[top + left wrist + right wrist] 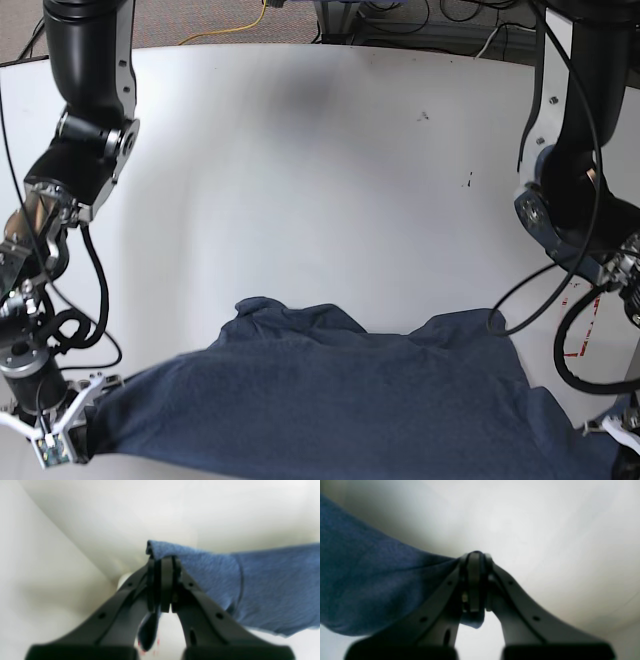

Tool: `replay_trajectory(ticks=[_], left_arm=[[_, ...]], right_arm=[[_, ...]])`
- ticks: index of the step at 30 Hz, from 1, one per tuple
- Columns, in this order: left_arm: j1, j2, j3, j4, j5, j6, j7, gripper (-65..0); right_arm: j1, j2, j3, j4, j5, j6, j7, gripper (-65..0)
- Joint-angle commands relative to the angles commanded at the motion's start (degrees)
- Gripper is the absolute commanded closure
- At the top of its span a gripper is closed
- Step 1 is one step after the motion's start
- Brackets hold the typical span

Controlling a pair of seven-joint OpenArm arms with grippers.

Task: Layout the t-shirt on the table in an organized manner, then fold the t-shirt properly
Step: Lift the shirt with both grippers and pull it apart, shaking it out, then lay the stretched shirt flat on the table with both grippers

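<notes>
My left gripper [163, 562] and right gripper [476, 557] have jaws clamped on the t-shirt [330, 400], spread along the tabletop's [320, 180] near edge.

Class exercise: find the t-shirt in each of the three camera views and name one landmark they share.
Left wrist: the t-shirt fills the right half, its corner pinched in the left gripper.
Right wrist: it fills the left side, its edge clamped in the right gripper.
Base: it spreads across the bottom.
Shared landmark: the white table.
</notes>
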Motion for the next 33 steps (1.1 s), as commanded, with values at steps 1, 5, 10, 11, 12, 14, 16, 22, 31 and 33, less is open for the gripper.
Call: replay_trajectory(ticks=[1, 5, 10, 11, 12, 14, 16, 22, 31, 33], left_arm=[[1.1, 0.0, -0.2, 0.3, -0.3, 0.0, 0.0, 0.0], [11.0, 0.1, -1.9, 2.6, -2.6, 0.0, 0.0, 0.0], [21.7, -0.1, -2.2, 4.5, -3.3, 0.0, 0.0, 0.0], [24.1, -0.2, -2.2, 5.0, -3.3, 0.0, 0.0, 0.0], [26.2, -0.4, -2.2, 5.5, -3.4, 0.0, 0.0, 0.0], [29.6, -1.5, -2.3, 6.8, -3.4, 0.0, 0.0, 0.0], [32.8, -2.2, -2.3, 7.6, -3.4, 0.0, 0.0, 0.0], [42.2, -3.3, -4.2, 8.3, -4.0, -0.1, -0.1, 0.0], [52.4, -6.0, -10.0, 8.3, -14.5, -0.1, -0.1, 0.0], [54.5, -6.2, -10.0, 8.3, -15.8, -0.1, -0.1, 0.0]], right_arm=[[-1.0, -0.3, 0.4, 0.5, 0.0, 0.0, 0.0, 0.0], [-10.0, -2.4, 2.5, 4.3, 0.0, 0.0, -0.1, 0.0], [-19.0, -4.7, 5.0, 5.9, 0.0, 0.0, -0.2, 0.0], [-20.7, -5.1, 5.6, 6.1, 0.0, 0.0, -0.9, 0.0], [-22.0, -5.5, 6.1, 6.2, 0.0, 0.0, -1.8, 0.0], [-23.8, -5.7, 7.1, 6.4, 0.0, 0.35, -3.6, 0.0], [-25.4, -5.7, 7.8, 6.5, 0.0, 1.58, -4.7, 0.0], [-30.9, -6.0, 10.7, 6.5, 0.0, 5.23, -7.3, 0.0], [-39.1, -8.5, 13.7, 6.5, -0.1, 5.23, -7.4, 0.0], [-41.1, -8.6, 13.7, 6.5, -0.1, 5.23, -7.4, 0.0]])
